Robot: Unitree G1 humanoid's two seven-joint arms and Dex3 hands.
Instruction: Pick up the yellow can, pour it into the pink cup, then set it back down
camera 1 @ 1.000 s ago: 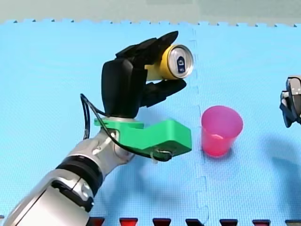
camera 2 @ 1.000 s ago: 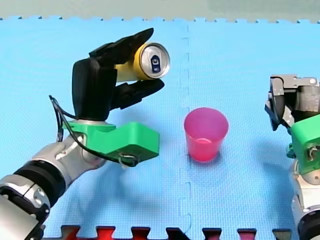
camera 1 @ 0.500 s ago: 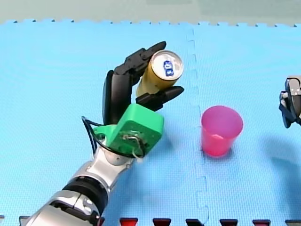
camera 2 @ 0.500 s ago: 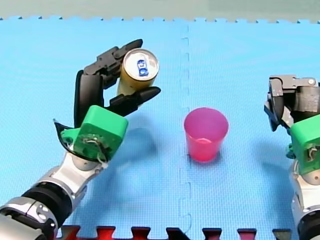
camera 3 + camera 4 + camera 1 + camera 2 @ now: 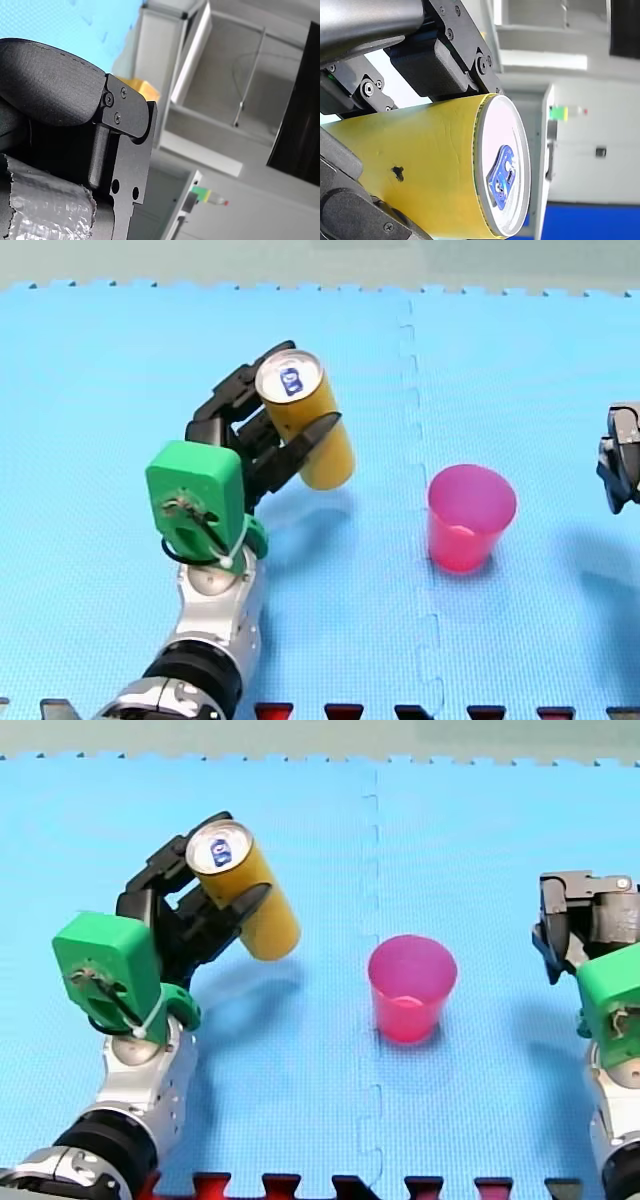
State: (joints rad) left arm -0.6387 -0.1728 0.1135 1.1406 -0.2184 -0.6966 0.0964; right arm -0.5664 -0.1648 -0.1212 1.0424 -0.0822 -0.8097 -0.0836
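Observation:
My left hand [image 5: 262, 432] is shut on the yellow can [image 5: 308, 420], which it holds over the blue mat left of centre. The can tilts with its silver top and blue tab toward me and up-left. The second wrist view shows the same yellow can [image 5: 435, 170] up close between black fingers [image 5: 435, 65]. The pink cup [image 5: 470, 516] stands upright on the mat to the right of the can, apart from it. My right hand [image 5: 580, 925] is at the right edge, away from the cup, holding nothing.
Blue foam mat [image 5: 120, 360] covers the whole surface, with a seam [image 5: 418, 440] running front to back just left of the cup. A red-and-black strip [image 5: 300, 1186] lines the near edge. Green wrist mounts [image 5: 195, 502] sit on both arms.
My left hand has swung the can back from nearly horizontal toward upright and moved it left and down, away from the cup. The cup and right hand have stayed put.

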